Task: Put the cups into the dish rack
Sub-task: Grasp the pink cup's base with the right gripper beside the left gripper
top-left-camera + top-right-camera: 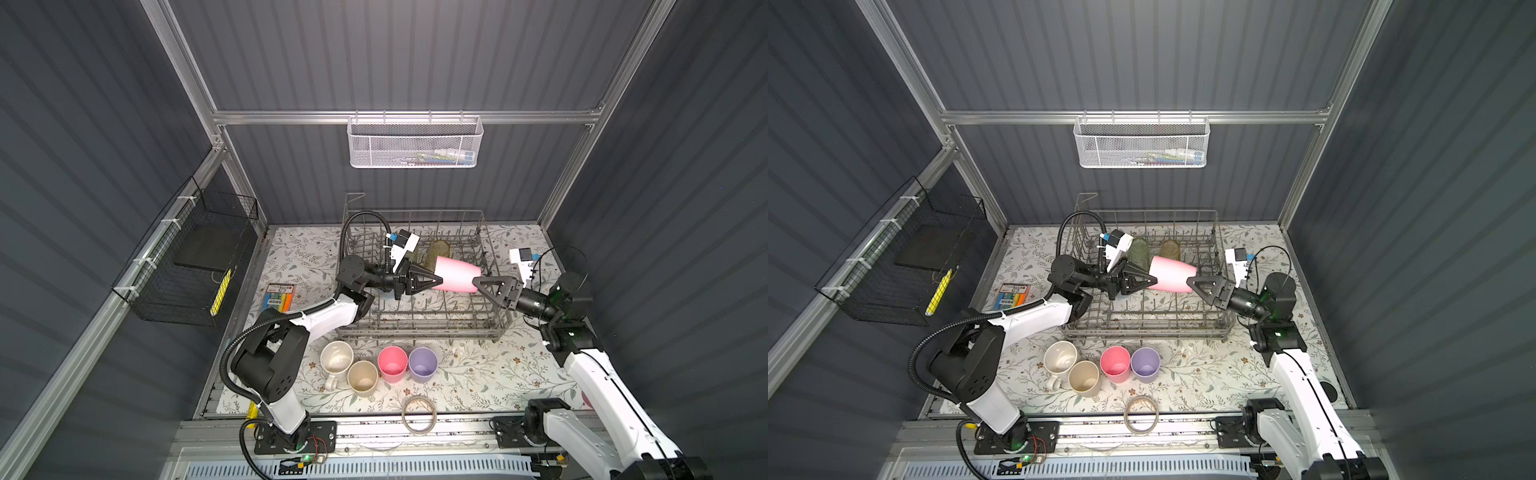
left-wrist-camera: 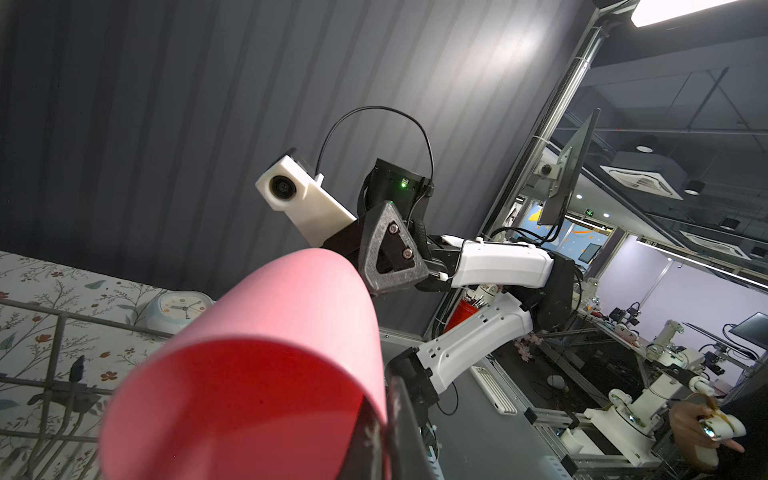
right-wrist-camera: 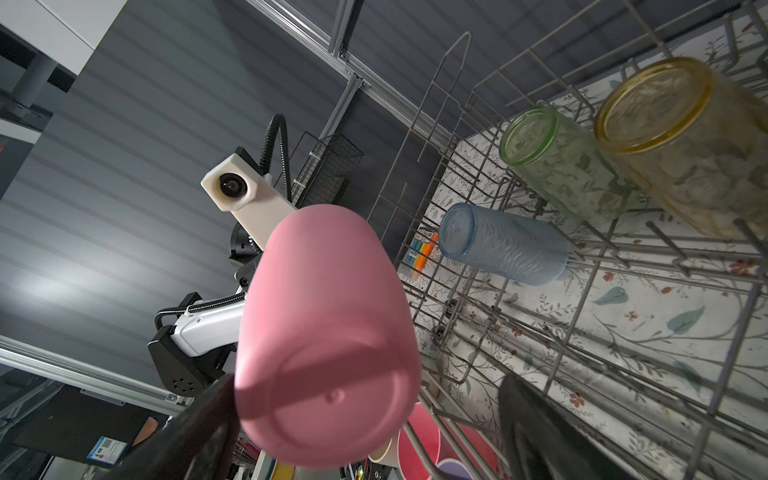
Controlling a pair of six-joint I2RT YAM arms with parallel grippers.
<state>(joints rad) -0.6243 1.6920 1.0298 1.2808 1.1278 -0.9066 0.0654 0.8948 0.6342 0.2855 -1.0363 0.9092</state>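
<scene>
A pink cup [image 1: 457, 274] [image 1: 1173, 273] hangs on its side above the grey wire dish rack [image 1: 419, 328] [image 1: 1142, 328]. My left gripper [image 1: 434, 282] [image 2: 390, 436] is shut on its rim. My right gripper [image 1: 477, 279] [image 3: 365, 415] stands open around the cup's base, one finger close to it and the other well apart. Green [image 3: 565, 166], amber [image 3: 681, 141] and blue [image 3: 503, 245] tumblers sit upside down in the rack. In front of the rack stand a white mug [image 1: 336, 357], a beige cup [image 1: 362, 376], a second pink cup [image 1: 392, 363] and a lilac cup [image 1: 422, 364].
A tape ring [image 1: 419, 414] lies at the table's front edge. A pack of markers [image 1: 279, 297] lies left of the rack. A black wire basket [image 1: 195, 262] hangs on the left wall, a white mesh basket [image 1: 415, 141] on the back wall. A small clock [image 2: 178, 309] sits right of the rack.
</scene>
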